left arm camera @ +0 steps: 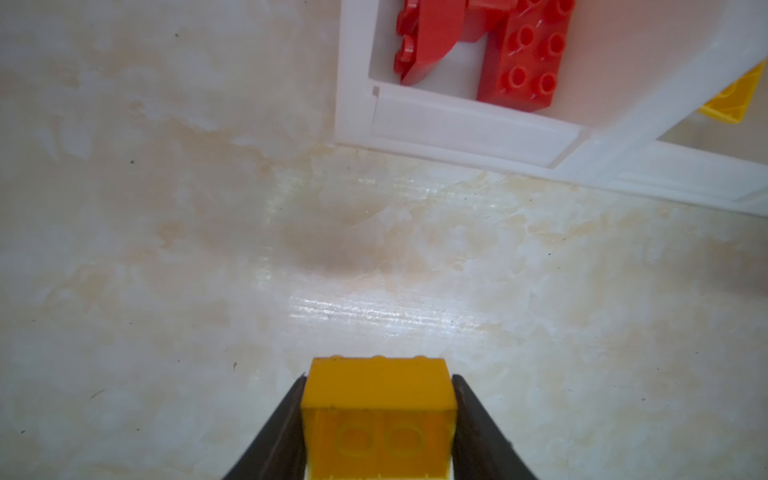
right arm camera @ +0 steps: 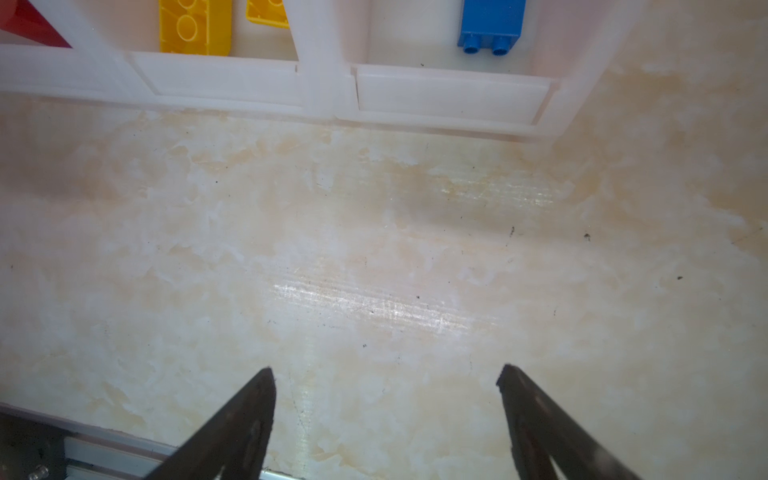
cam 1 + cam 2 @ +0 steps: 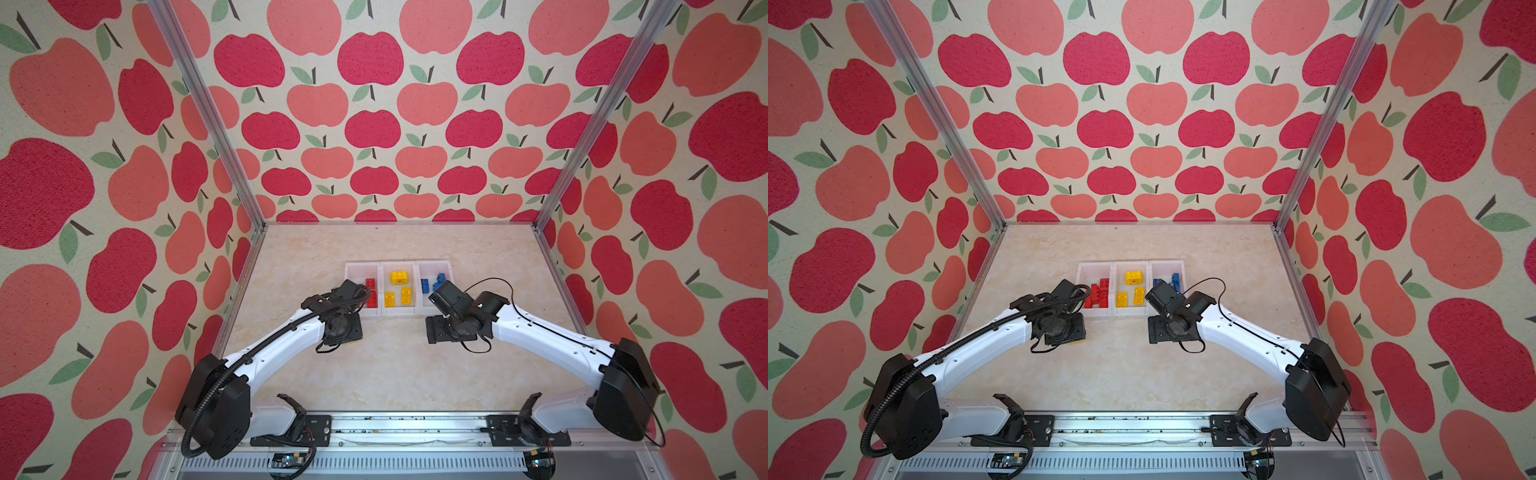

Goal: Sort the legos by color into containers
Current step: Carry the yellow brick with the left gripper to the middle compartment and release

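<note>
We judge misfiling the main risk from here. On the marbled table [image 3: 395, 374] the joined white bins [image 3: 398, 263] hold red, yellow and blue in turn. The red bin [image 1: 457, 124] lies nearest the left gripper [image 1: 378, 378], which is clamped on a yellow brick [image 1: 376, 395]. An early release drops the brick there, or its front wall snags it. Whether the brick clears the table we cannot tell. The right gripper [image 2: 386, 369] stands wide and empty, obstructing nothing.

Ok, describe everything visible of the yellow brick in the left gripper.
The yellow brick is glossy plastic, rectangular, its hollow underside with two round tubes facing the wrist camera and studs pointing away. The left gripper clamps it, one dark finger on each side face. It sits over the table, short of the white containers. In a top view only a sliver shows beneath the wrist.
</note>
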Controlling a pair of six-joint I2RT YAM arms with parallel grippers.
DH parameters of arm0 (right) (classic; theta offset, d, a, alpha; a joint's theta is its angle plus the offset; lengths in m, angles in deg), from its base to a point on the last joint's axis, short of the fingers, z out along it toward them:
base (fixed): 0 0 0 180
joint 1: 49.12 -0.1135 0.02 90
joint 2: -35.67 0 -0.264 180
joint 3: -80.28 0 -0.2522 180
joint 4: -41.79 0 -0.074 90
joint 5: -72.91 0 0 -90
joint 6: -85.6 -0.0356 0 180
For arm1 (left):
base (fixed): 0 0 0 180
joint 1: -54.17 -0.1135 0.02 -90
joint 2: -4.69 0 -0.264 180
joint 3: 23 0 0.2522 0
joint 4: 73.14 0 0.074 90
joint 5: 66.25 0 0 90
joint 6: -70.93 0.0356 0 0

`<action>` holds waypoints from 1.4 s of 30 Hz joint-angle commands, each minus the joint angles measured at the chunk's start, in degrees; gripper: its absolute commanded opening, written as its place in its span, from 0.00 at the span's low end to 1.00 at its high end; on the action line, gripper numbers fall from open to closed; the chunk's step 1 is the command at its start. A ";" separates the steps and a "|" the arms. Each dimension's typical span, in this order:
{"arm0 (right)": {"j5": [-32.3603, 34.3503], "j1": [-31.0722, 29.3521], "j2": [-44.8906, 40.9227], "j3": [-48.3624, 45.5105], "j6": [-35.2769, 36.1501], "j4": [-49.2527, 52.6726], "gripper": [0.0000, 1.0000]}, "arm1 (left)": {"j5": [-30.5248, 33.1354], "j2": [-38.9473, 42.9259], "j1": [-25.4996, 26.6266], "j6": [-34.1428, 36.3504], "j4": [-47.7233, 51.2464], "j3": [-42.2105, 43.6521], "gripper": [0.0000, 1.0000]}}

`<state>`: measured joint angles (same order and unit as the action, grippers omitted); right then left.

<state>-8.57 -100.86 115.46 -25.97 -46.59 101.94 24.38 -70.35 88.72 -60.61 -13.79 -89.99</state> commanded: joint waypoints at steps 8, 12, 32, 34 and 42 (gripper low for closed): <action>2.14 0.24 -5.29 -3.79 -4.08 0.98 0.87 | -0.16 -5.52 1.92 5.01 2.26 -12.77 0.41; 2.53 0.24 -6.90 -5.34 -5.34 0.84 0.87 | -0.62 -9.24 2.08 6.71 0.94 -17.33 0.41; 5.09 0.37 -12.74 -7.86 -8.08 3.00 0.87 | -4.85 -35.96 2.48 13.53 -1.74 -44.07 0.40; 5.30 0.50 -13.40 -8.11 -8.17 3.35 0.87 | -4.92 -38.17 2.37 13.88 -1.40 -45.90 0.40; 5.18 1.73 -15.23 -8.99 -7.17 3.62 0.87 | -5.54 -44.77 1.95 14.30 -1.54 -49.92 0.40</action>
<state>-4.46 -99.68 101.23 -34.19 -53.80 103.69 19.70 -113.41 90.95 -47.58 -15.96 -137.75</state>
